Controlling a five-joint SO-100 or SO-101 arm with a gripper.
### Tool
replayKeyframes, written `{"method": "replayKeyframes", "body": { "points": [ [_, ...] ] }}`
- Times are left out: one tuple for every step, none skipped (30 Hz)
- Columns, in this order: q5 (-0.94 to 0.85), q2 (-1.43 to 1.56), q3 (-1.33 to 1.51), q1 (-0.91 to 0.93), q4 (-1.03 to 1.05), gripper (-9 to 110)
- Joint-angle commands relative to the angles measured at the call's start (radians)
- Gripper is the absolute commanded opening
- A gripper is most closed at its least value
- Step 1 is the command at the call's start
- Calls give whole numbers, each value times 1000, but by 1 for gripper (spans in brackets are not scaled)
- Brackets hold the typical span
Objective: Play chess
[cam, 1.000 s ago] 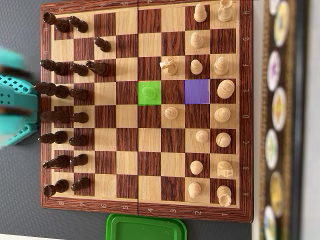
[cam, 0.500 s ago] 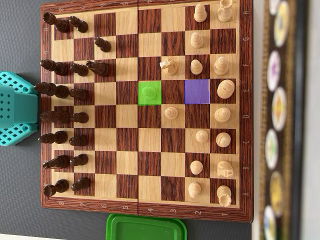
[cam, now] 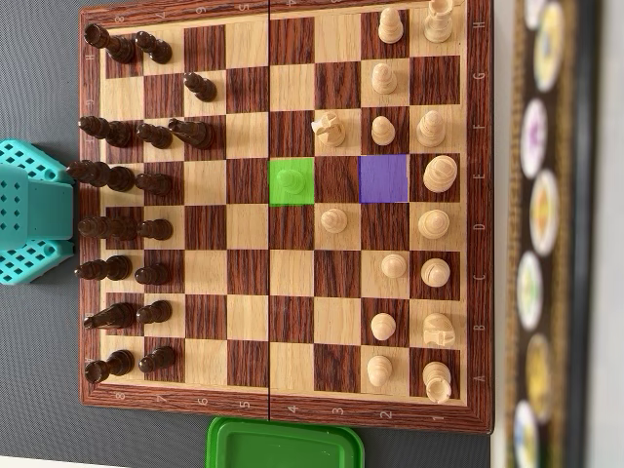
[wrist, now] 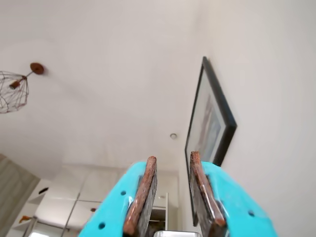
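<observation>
In the overhead view a wooden chessboard (cam: 283, 408) fills the middle, with dark pieces (cam: 122, 178) along its left side and light pieces (cam: 434, 224) on its right. A green-marked square (cam: 292, 182) holds a pawn tinted green. Two squares to its right, a purple-marked square (cam: 383, 178) is empty. A light knight (cam: 330, 129) and a light pawn (cam: 334, 219) stand forward of their rows. My teal arm (cam: 34, 210) sits off the board's left edge. In the wrist view my gripper (wrist: 171, 157) points up at the ceiling, slightly open and holding nothing.
A green plastic container (cam: 285, 444) lies just below the board's bottom edge. A dark strip with round patterned discs (cam: 541, 234) runs down the right side. The wrist view shows a framed picture (wrist: 210, 123) on the wall and a wire ceiling lamp (wrist: 12, 91).
One second ago the teal arm was blurred in motion at the left edge. It is still moving, its gripper now out of the overhead view. No piece on the board has moved.
</observation>
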Motion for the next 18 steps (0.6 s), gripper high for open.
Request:
{"method": "replayKeyframes", "body": {
  "points": [
    [-8, 3, 23, 6, -95, 11],
    [-9, 3, 23, 6, -117, 11],
    [-17, 3, 23, 6, -132, 11],
    [-31, 3, 23, 3, -147, 11],
    [-49, 5, 23, 0, -167, 11],
    [-72, 5, 23, 0, -196, 11],
    [-98, 5, 23, 0, -224, 11],
    [-127, 5, 23, -3, -255, 11],
    [-158, 5, 23, -3, -288, 11],
    [-186, 5, 23, -3, -324, 11],
    [-212, 5, 23, -5, -356, 11],
    [-233, 5, 23, -5, -387, 11],
    [-252, 5, 23, -5, -413, 11],
    [-264, 5, 23, -5, -425, 11],
    [-265, 5, 23, -5, -425, 11],
    [-265, 5, 25, -6, -425, 11],
    [-265, 6, 25, -8, -426, 11],
    [-264, 6, 25, -8, -426, 11]
  ]
}}
